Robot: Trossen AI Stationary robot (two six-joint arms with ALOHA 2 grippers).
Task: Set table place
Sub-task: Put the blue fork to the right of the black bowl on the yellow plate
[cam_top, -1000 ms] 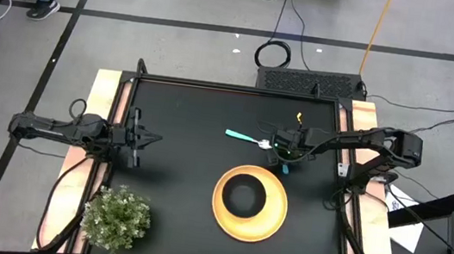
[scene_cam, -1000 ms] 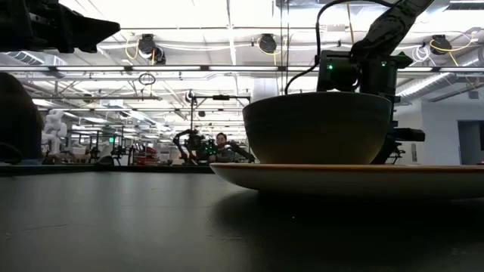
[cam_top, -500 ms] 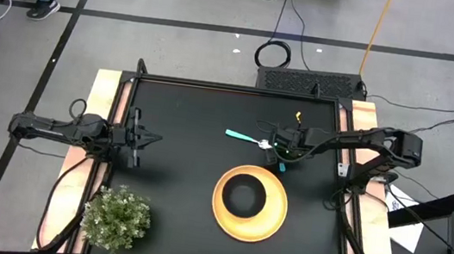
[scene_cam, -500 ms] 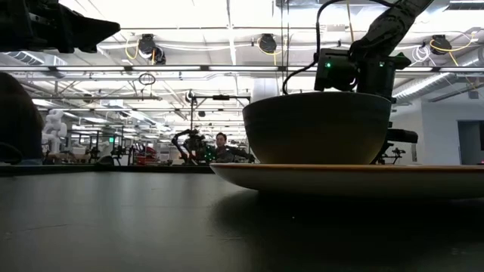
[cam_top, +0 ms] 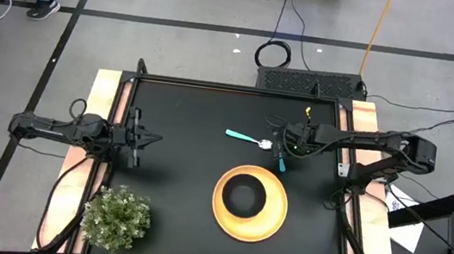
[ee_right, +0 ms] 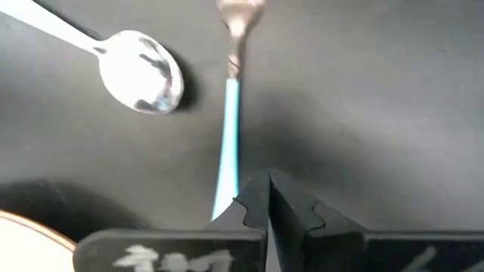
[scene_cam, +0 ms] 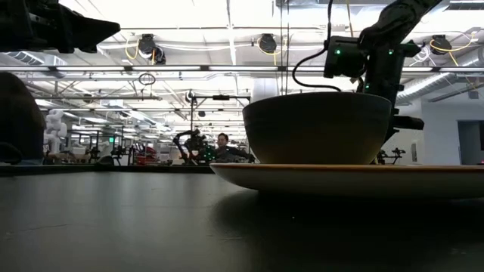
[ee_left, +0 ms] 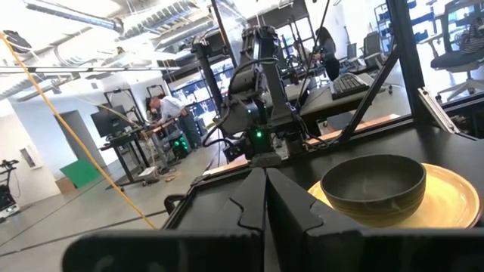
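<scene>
**Right hand poised over the fork, bowl seated on the plate**

The round yellow plate (cam_top: 250,203) lies on the black surface (cam_top: 179,164), toward its near right part in the high view, and the black bowl (cam_top: 244,196) sits on the plate, a little off its centre. In the low view the bowl (scene_cam: 318,127) stands upright on the plate's rim line (scene_cam: 348,178).

Beyond the plate, the teal-handled spoon (cam_top: 247,137) lies flat on the surface, its handle pointing toward the left arm and its metal head toward the right arm. Just beside the spoon's head lies the fork (cam_top: 283,159), its teal handle angled toward the plate. In the right wrist view the spoon's head (ee_right: 142,81) and the fork (ee_right: 231,136) lie apart, close side by side.

The right hand (cam_top: 288,141) reaches in from the right edge and hangs above the fork; in its wrist view the two dark fingers (ee_right: 255,204) are pressed together, with the fork's handle running down behind them rather than between them.

The left hand (cam_top: 149,138) waits over the left side of the surface, well apart from the plate, its fingers (ee_left: 253,204) together too.

A green bushy potted plant (cam_top: 116,217) stands at the near left corner.
</scene>
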